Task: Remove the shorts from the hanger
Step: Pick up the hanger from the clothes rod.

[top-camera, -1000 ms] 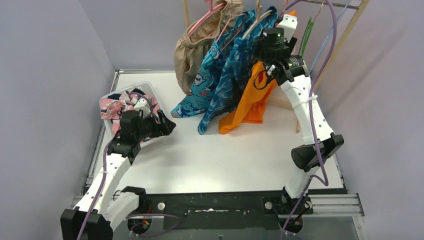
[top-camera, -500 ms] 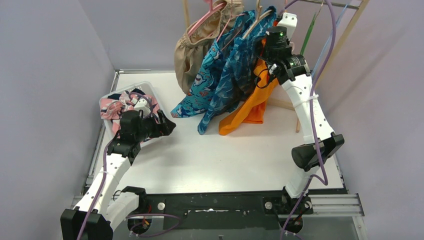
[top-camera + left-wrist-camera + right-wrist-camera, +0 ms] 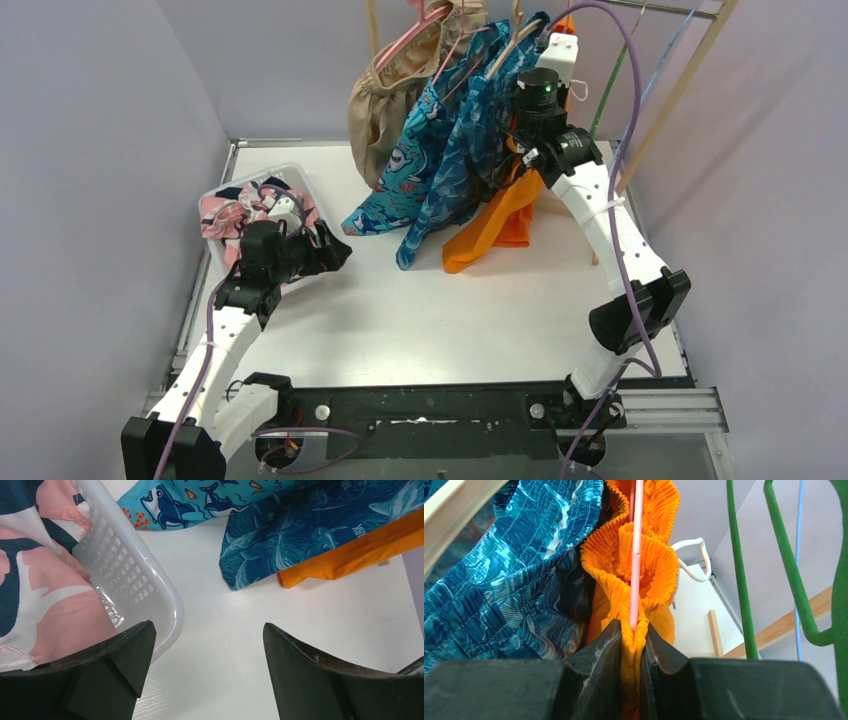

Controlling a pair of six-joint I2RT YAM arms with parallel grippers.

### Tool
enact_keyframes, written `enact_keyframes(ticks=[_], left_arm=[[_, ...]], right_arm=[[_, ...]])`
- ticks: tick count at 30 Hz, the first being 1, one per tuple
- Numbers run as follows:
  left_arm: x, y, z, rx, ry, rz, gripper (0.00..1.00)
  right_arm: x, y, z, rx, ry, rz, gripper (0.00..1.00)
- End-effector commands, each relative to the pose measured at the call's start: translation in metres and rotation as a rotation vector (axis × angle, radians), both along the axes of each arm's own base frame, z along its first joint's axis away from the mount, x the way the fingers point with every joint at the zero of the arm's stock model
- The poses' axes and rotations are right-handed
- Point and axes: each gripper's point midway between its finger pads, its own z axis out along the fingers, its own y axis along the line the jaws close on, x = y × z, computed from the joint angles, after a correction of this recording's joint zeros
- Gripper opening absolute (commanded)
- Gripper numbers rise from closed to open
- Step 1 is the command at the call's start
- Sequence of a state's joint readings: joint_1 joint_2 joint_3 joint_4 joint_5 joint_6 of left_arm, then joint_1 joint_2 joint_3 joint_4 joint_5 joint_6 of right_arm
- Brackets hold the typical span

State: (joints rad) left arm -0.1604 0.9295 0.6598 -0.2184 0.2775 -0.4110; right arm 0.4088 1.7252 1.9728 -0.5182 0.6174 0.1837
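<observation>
Partly done: pink-and-navy shorts [image 3: 60, 610] already in the basket [image 3: 125, 570], just left of the left gripper [image 3: 207, 645], wide and empty. Right gripper [image 3: 631, 645] pinched on the orange shorts [image 3: 644, 565] at the pink hanger [image 3: 636, 555]. Blue print shorts [image 3: 514, 580] touching left of it, green hanger [image 3: 736, 570] near right. Free room only below, toward the table [image 3: 300, 630].

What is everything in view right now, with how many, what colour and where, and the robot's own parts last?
orange shorts: one, orange, hanging rightmost on pink hanger
dark blue print shorts: one, dark blue, left of them
turquoise shark shorts: one, turquoise, further left
tan shorts: one, tan, hanging leftmost
pink-and-navy shorts: at least one, pink and navy, in basket
basket: one, white, left on table
green hanger: at least one, green, bare, far right
left gripper: one, black, open, by basket
right gripper: one, black, shut on orange shorts
</observation>
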Motion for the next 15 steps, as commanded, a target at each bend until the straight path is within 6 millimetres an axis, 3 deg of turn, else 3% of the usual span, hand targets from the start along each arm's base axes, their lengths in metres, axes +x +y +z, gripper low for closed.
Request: enact_keyframes(ticks=[1,5,15], left_arm=[[0.009,-0.005,0.017,-0.020,-0.077,-0.014,0.79],[0.009,-0.005,0.016,-0.021,-0.072,-0.017,0.79],[0.010,-0.006,0.014,-0.023,-0.066,-0.021,0.79]], right_arm=[[-0.010,-0.019,0.059,-0.024,-0.206,-0.087,0.00],[-0.014,-0.018,0.071,-0.038,-0.257,-0.084,0.00],[-0.028,-0.013,0.078,-0.081,-0.335,-0.102,0.00]])
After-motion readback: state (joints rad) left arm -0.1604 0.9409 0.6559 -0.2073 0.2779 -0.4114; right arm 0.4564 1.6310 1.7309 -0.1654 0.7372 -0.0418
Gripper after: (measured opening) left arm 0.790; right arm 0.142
